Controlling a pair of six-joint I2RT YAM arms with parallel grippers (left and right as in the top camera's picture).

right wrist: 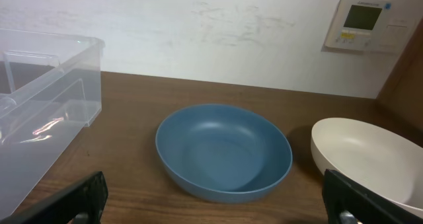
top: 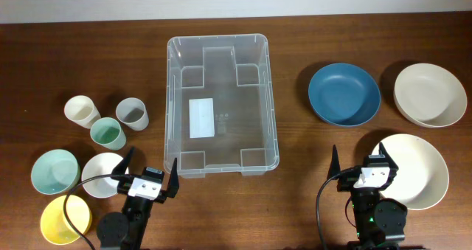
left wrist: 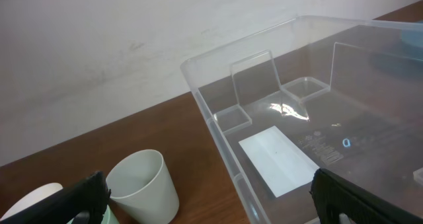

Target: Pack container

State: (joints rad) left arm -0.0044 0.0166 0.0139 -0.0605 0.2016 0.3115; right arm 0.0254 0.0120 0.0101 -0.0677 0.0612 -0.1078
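Observation:
The clear plastic container (top: 221,102) stands empty at the table's middle, a white label on its base. It also shows in the left wrist view (left wrist: 297,118) and at the left of the right wrist view (right wrist: 39,98). My left gripper (top: 149,178) is open and empty near the front edge, just left of the container's front left corner. My right gripper (top: 365,170) is open and empty at the front right, over the edge of a large cream bowl (top: 417,170). The blue bowl (top: 344,94) lies ahead of it (right wrist: 223,151).
Left of the container stand a cream cup (top: 81,110), a green cup (top: 108,133) and a grey cup (top: 132,113). At front left lie a pale green bowl (top: 54,170), a white bowl (top: 102,173) and a yellow bowl (top: 65,219). Another cream bowl (top: 430,94) sits at far right.

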